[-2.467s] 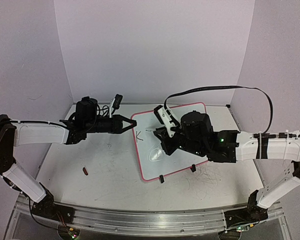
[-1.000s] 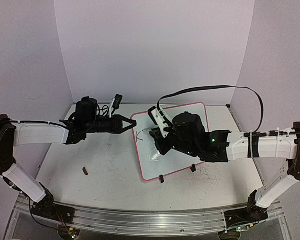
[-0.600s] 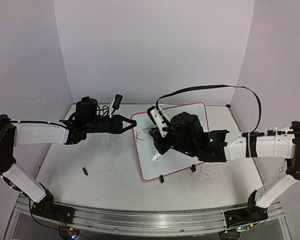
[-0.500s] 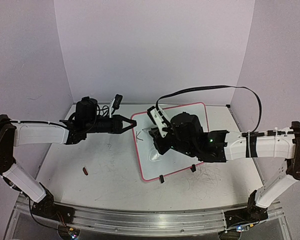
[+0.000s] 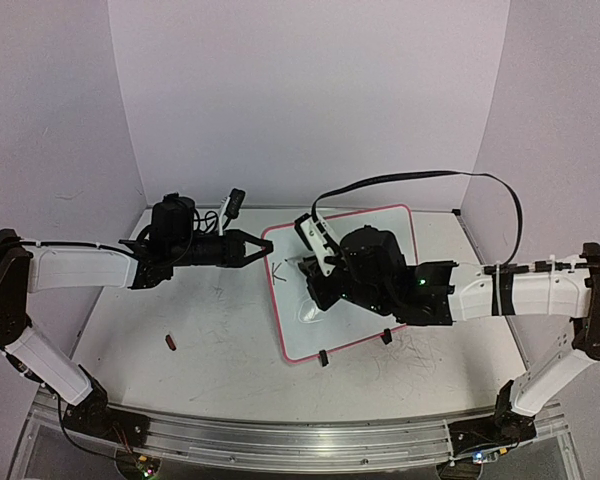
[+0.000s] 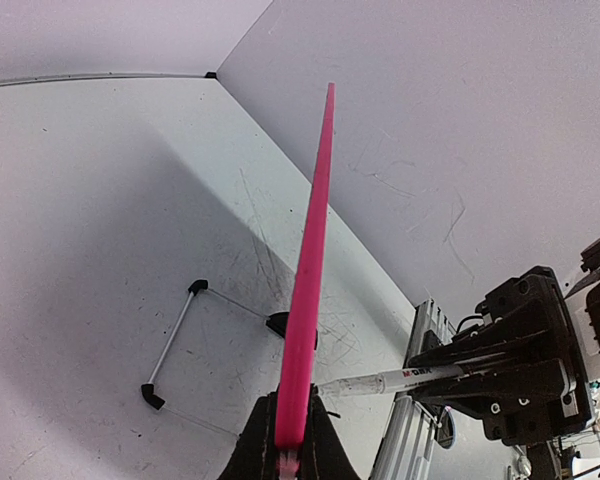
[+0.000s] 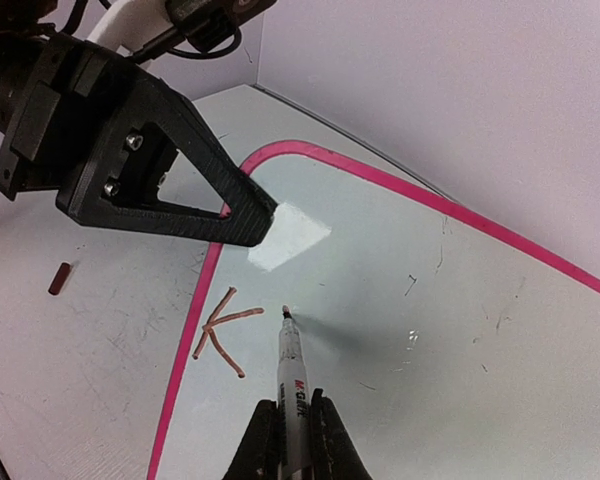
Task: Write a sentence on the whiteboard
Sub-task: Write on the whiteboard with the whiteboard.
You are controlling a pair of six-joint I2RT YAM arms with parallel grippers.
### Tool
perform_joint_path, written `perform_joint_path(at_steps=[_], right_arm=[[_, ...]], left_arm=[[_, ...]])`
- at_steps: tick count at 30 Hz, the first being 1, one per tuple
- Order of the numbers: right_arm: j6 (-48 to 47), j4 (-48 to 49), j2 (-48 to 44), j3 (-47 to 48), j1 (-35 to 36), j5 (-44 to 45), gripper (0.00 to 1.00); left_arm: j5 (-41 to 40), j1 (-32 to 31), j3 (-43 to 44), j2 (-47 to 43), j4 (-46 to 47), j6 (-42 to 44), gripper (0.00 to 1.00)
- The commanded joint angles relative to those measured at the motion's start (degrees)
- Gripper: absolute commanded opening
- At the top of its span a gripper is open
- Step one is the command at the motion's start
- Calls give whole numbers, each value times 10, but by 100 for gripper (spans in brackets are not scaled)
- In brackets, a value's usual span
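The whiteboard [image 5: 310, 340] lies flat, and the left gripper [image 5: 260, 249] is clamped on its rim at the corner nearest the K [image 7: 220, 330]. The right gripper [image 7: 290, 425] pinches the marker [image 7: 291, 365], tip just right of the K. For letter 2, press lightly and keep strokes small, close beside the K.

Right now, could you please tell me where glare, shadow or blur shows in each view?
Top view: a pale glare patch on the whiteboard, below and right of the K. Right wrist: a bright reflection above the K, and the marker throws a soft shadow rightward. Left wrist: the pink rim blurs nearest the lens.
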Motion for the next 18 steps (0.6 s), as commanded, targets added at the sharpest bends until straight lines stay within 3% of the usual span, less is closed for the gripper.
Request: perform_joint_path(at_steps=[1, 7, 18], right_arm=[[9, -5, -4, 19, 2, 16, 0], [2, 22, -40, 0, 5, -28, 0], [13, 14, -20, -5, 5, -8, 0]], left_arm=[[-13, 3, 1, -18, 6, -15, 0], [-12, 3, 4, -16, 6, -15, 0], [-13, 3, 1, -20, 6, -15, 0]])
